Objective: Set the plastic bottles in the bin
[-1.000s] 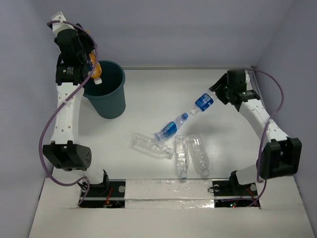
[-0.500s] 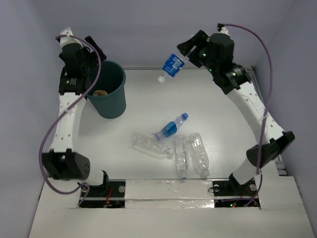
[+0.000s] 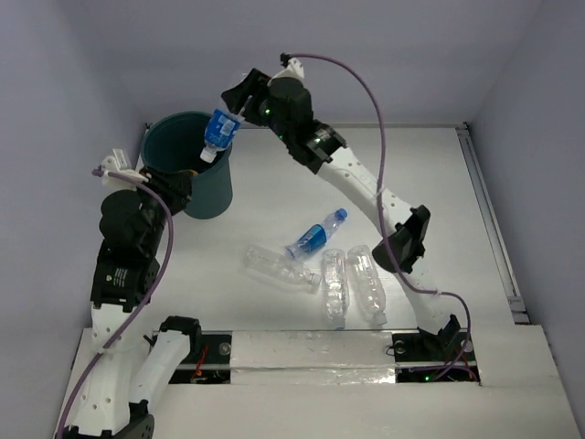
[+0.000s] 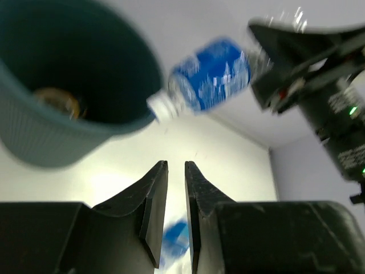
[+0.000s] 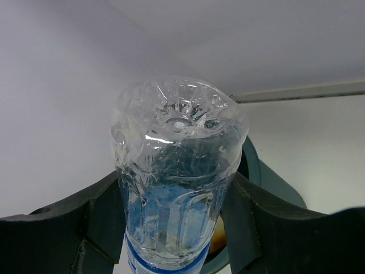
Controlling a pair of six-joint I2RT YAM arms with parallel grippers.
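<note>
My right gripper [image 3: 230,115] is shut on the base of a blue-labelled plastic bottle [image 3: 218,133] and holds it cap down over the right rim of the dark teal bin [image 3: 208,197]. The bottle [image 5: 174,188] fills the right wrist view. The left wrist view shows it [image 4: 211,74] beside the bin [image 4: 51,142]. An orange-yellow labelled bottle [image 4: 57,101] lies inside the bin. My left gripper [image 3: 174,187] sits low at the bin's near left side, jaws almost together and empty [image 4: 176,165]. A second blue-labelled bottle [image 3: 315,235] and three clear bottles [image 3: 279,267] [image 3: 335,288] [image 3: 366,285] lie on the table.
The right arm stretches diagonally over the table's middle, above the loose bottles. Grey walls enclose the back and both sides. A raised strip [image 3: 489,219] runs along the table's right edge.
The left gripper dropped the orange-labelled bottle into the bin and drew back toward the near side. The right arm lifted its blue-labelled bottle and swung it left to above the bin.
</note>
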